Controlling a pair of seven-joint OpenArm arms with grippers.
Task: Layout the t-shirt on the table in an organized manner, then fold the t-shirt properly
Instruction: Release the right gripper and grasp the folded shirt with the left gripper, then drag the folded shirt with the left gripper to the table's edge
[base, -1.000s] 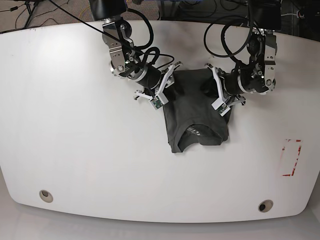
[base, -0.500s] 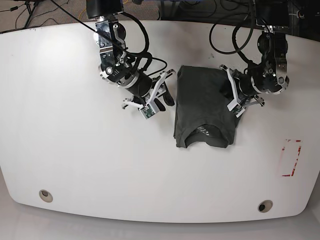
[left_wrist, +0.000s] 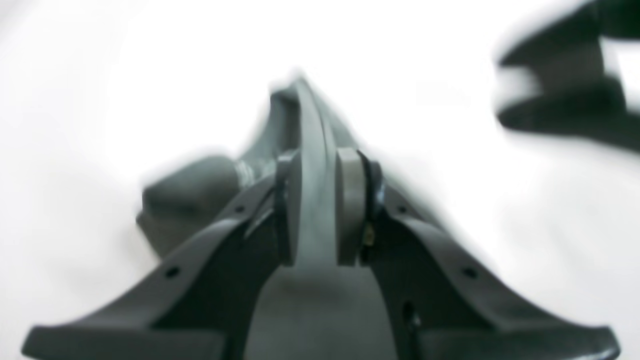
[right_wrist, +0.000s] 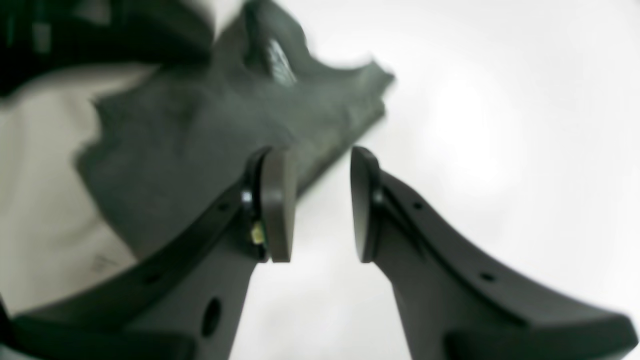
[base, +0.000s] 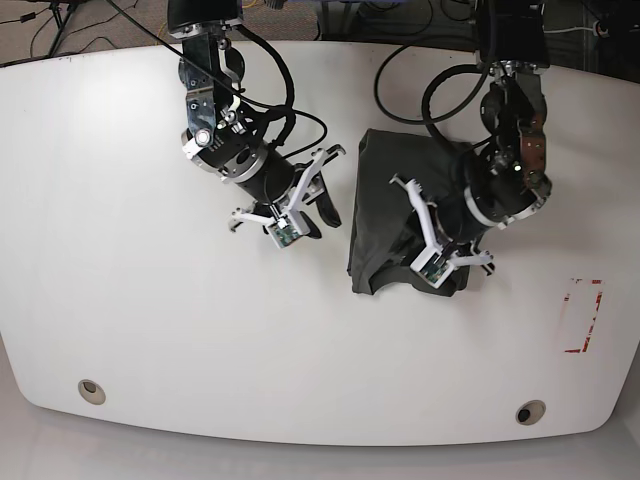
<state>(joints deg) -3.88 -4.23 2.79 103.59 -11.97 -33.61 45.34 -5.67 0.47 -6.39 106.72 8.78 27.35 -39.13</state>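
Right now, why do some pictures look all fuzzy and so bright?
Left wrist view: very blurry and washed out, the table glaring white, only the left gripper above the t-shirt fairly clear. Right wrist view: the right gripper is sharp, the shirt behind soft, with a bright glare patch on the table. Base view: clear, evenly lit, edges curved.

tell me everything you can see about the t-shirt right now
The t-shirt is dark charcoal-grey soft cloth, folded into a narrow, roughly upright bundle on the white table, right of centre in the base view. Its surface is wrinkled and its edges uneven. The left gripper is nearly shut above it, pads clear of the fabric, and that arm covers the bundle's right part. The right gripper is open beside its edge, with nothing between its pads.
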